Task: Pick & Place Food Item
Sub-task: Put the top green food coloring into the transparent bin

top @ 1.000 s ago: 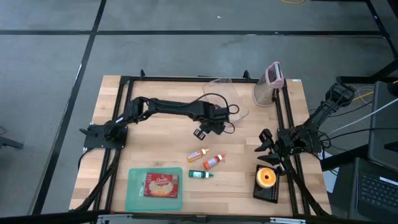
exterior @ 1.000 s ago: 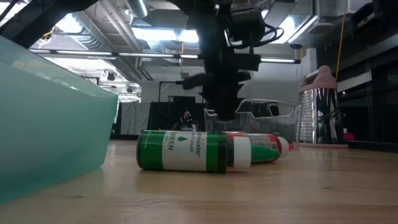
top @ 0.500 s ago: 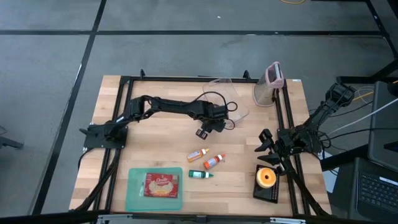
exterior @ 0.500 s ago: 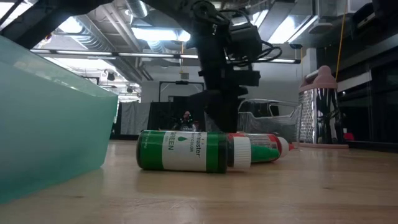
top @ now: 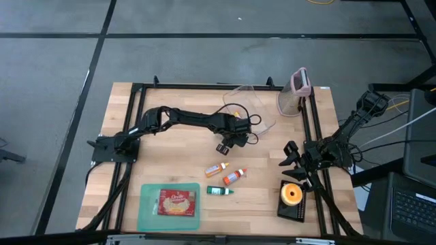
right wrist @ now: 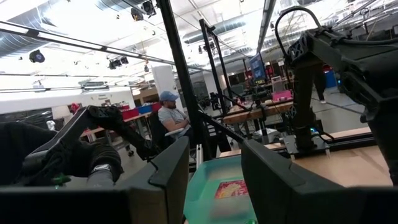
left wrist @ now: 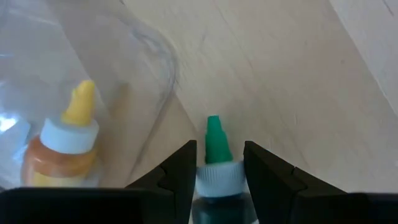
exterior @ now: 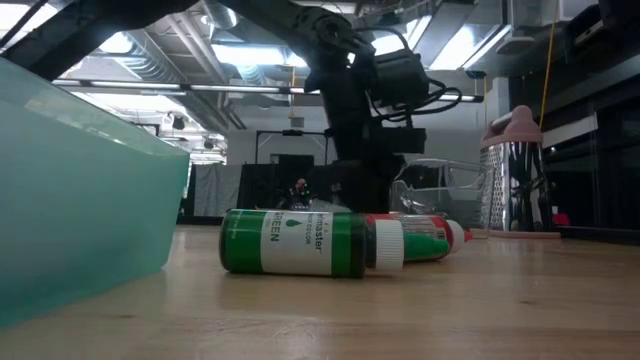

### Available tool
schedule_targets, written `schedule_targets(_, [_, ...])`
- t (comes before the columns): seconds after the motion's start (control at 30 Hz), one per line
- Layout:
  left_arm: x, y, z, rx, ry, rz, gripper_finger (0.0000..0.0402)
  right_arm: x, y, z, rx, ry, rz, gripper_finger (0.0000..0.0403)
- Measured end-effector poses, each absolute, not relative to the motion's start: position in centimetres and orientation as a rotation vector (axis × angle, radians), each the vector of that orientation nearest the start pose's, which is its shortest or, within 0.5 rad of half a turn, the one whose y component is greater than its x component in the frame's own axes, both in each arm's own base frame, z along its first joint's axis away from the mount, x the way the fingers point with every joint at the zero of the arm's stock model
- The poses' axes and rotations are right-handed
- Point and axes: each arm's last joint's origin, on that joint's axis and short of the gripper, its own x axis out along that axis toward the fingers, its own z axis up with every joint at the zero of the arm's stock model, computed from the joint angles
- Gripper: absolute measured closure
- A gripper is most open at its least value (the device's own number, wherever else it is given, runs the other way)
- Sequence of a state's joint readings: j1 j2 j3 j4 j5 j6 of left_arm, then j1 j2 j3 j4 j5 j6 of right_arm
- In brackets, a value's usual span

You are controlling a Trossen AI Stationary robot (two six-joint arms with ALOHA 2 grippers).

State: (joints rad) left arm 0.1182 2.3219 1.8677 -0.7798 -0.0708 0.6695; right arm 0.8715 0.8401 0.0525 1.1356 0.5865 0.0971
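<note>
My left gripper (top: 223,145) reaches over the table's middle, just near of a clear plastic container (top: 248,107), and is part open around a small green-tipped bottle (left wrist: 216,163). In the left wrist view the container (left wrist: 81,68) holds a yellow-tipped orange bottle (left wrist: 64,146). Three more small bottles lie on their sides on the table: orange (top: 216,169), red (top: 234,177) and green (top: 219,191). My right gripper (top: 290,162) waits open at the table's right side. My left gripper has the green-tipped bottle's white collar (left wrist: 217,179) between the two part-open fingers, not yet pinched. The bottle lies along the fingers, its green tip pointing forward past them. Its body is hidden between the fingers.
A teal tray (top: 146,211) with a food packet (top: 176,202) sits at the near left. A metal grater with a pink top (top: 297,92) stands at the far right. An orange round item sits on a black base (top: 291,195) at the near right.
My left gripper has gone down to the green-tipped bottle, and in the low view it has sunk lower behind the lying bottles.
</note>
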Motion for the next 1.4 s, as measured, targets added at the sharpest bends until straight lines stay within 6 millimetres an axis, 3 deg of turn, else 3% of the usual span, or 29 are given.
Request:
schedule_targets(0.6, [46.9,5.7,14.9,0.530,1.316,-0.219,0.0279,10.6,10.1,20.0,0.328,-0.247,0.295,0.0257])
schedule_targets(0.73, [46.8,5.7,14.9,0.531,1.328,-0.218,0.0300,10.6,10.1,20.0,0.328,-0.247,0.295,0.0257])
schedule_targets(0.93, [46.9,5.7,14.9,0.531,1.323,-0.200,0.0370,10.6,10.1,20.0,0.328,-0.247,0.295,0.0257])
schedule_targets(1.27, [46.9,5.3,14.9,0.545,1.330,-0.180,0.0374,10.6,10.1,20.0,0.329,-0.247,0.295,0.0257])
schedule_targets(1.4, [46.9,4.5,16.3,0.564,1.290,-0.178,0.0374,10.6,10.1,20.0,0.328,-0.247,0.295,0.0256])
